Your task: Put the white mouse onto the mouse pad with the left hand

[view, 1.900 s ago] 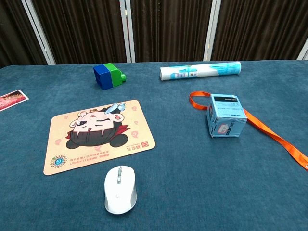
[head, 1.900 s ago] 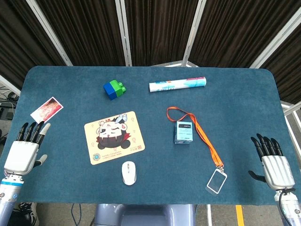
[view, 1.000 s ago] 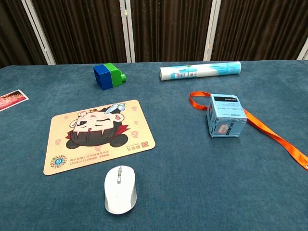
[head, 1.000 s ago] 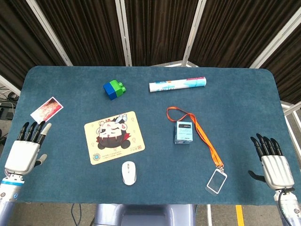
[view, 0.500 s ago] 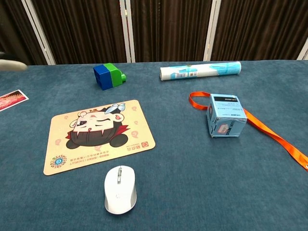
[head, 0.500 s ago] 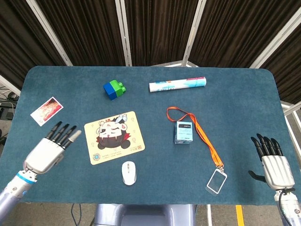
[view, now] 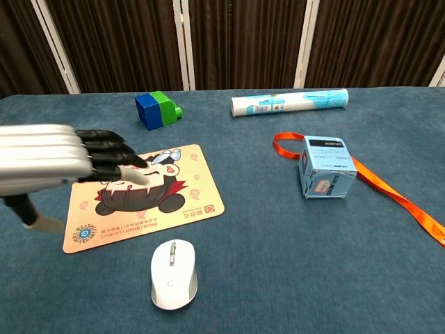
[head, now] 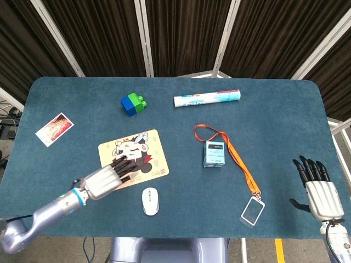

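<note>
The white mouse lies on the blue table near its front edge, just in front of the cartoon mouse pad. My left hand hovers over the pad's front left part with fingers stretched out and holding nothing, left of and behind the mouse. At the front right table edge my right hand hovers with fingers spread and empty; the chest view does not show it.
A blue-green block and a white tube lie at the back. A light blue box with an orange lanyard and badge holder sits right of the pad. A photo card lies far left.
My left hand has swung from the table's left edge rightward and now reaches over the mouse pad, entering the chest view. The mouse and right hand have not moved.
</note>
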